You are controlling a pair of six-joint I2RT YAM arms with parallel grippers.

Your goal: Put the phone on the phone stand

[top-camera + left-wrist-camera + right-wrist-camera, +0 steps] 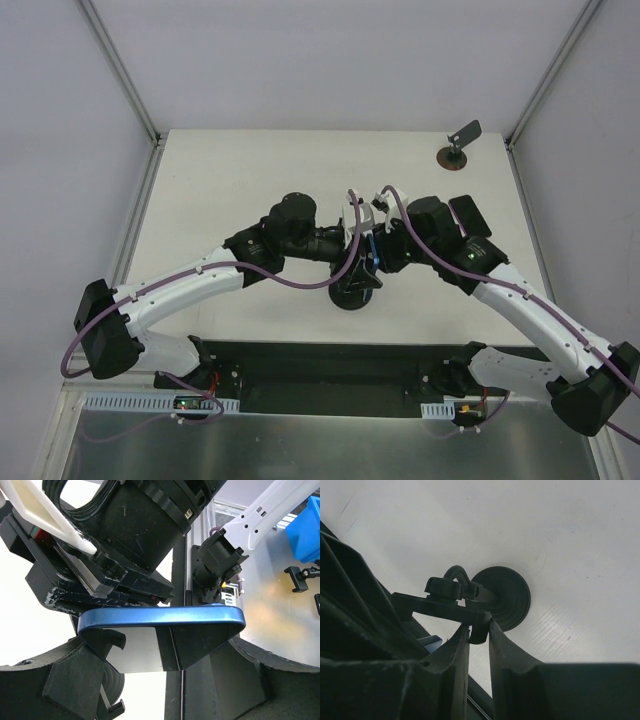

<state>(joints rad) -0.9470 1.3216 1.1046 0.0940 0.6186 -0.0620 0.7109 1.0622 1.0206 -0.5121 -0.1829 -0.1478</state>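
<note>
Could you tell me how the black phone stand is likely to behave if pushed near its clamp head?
The phone stand looks rigid, so it should probably move as one piece. Its clamp head sits above a round disc base, so a high push would likely tip it. The right gripper pinching the head should steady it.

phone (160,618) — glossy blue edge | phone stand (508,598) — matt black plastic | table (570,540) matt white

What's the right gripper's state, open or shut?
Shut on the stand. In its wrist view the right gripper has both fingers pressed against the stand's clamp head.
</note>
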